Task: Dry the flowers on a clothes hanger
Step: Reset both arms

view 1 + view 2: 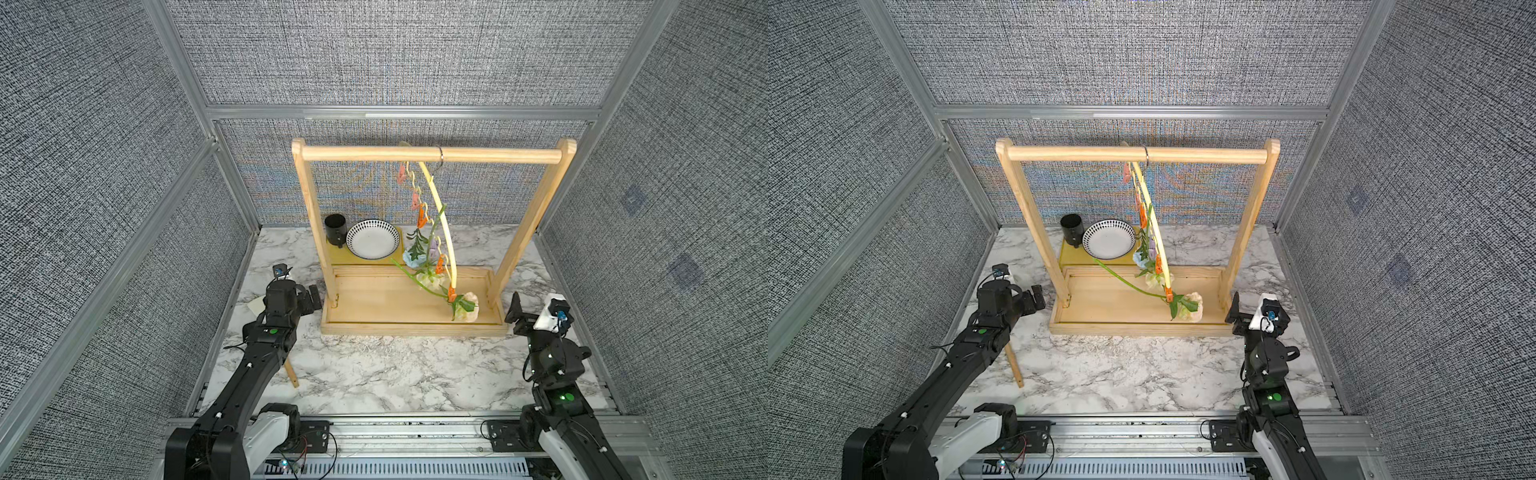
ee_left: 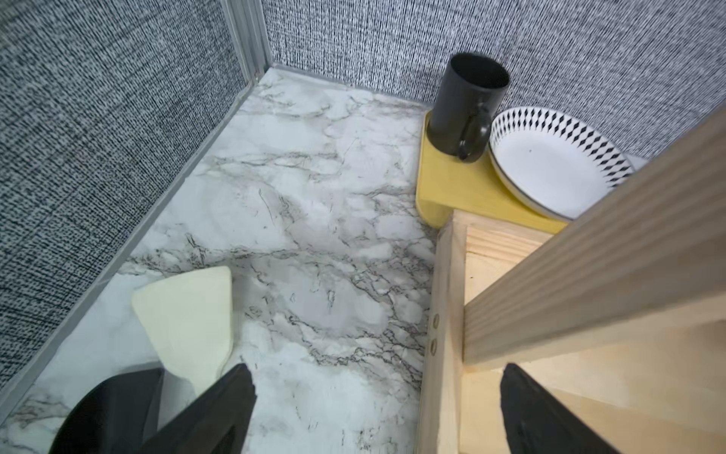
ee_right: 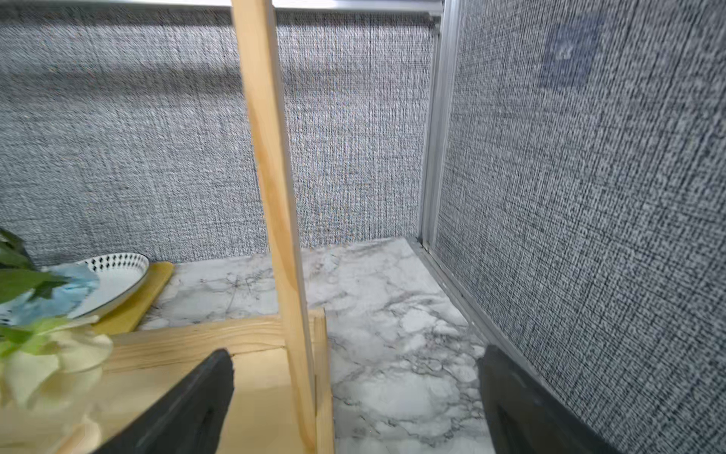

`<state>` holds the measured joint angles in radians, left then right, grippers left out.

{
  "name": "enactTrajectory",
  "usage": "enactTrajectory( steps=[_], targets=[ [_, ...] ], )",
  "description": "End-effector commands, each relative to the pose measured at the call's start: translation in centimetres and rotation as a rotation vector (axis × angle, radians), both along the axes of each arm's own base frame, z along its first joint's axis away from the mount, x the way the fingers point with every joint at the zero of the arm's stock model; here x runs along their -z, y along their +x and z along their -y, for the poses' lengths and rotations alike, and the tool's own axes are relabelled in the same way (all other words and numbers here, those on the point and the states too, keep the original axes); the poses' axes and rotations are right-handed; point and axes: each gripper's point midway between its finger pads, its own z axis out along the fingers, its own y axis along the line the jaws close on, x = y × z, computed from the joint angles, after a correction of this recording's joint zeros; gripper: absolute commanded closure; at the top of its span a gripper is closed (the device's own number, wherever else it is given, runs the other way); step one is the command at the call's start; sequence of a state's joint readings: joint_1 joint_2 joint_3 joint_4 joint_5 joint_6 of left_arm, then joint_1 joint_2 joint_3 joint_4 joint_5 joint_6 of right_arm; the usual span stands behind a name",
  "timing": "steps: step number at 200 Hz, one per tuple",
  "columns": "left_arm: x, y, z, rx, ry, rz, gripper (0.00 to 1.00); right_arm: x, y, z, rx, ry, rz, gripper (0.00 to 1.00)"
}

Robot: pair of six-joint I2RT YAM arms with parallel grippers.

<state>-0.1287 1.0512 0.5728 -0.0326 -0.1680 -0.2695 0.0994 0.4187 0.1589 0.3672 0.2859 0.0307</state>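
The pale yellow clothes hanger hangs by its metal hook from the wooden rack's top bar, turned nearly edge-on. The flowers hang head-down from its small clips: a light blue bloom, a cream head and a peach rose low over the rack's base. In the right wrist view a cream head and the blue bloom show. My left gripper is open beside the rack's left post. My right gripper is open by the right post. Neither holds anything.
The wooden rack stands on a tray-like base mid-table. Behind its left post a black mug and a patterned plate rest on a yellow board. A cream spatula with a wooden handle lies under my left arm.
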Motion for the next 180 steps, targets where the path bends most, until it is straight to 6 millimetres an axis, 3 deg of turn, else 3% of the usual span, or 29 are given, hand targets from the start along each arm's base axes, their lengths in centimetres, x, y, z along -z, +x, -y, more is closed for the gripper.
enactTrajectory(
  steps=[1, 20, 44, 81, 135, 180],
  targets=[
    [-0.6, 1.3, -1.1, -0.036, 0.083, 0.052, 0.00, 0.7, 0.9, 0.0, -0.061, 0.038, -0.006, 0.01],
    [-0.1, 1.4, -2.5, -0.092, 0.145, 0.038, 0.00, 2.9, 1.4, 1.1, -0.026, 0.008, -0.062, 0.01],
    [0.6, 1.9, -2.6, -0.059, 0.221, 0.061, 0.00, 5.2, 1.8, 1.9, -0.010, 0.001, -0.101, 0.01],
    [3.1, 3.4, -0.5, 0.059, 0.177, 0.122, 0.00, 7.9, 2.8, 0.3, -0.104, 0.032, -0.130, 0.01],
    [3.0, 5.1, 1.5, 0.210, 0.231, 0.169, 0.00, 7.4, 5.7, -2.9, -0.284, -0.077, -0.119, 0.01],
    [4.4, 5.8, 1.0, 0.188, 0.234, 0.179, 0.00, 7.5, 8.5, -4.9, -0.344, -0.103, -0.111, 0.01]
  ],
)
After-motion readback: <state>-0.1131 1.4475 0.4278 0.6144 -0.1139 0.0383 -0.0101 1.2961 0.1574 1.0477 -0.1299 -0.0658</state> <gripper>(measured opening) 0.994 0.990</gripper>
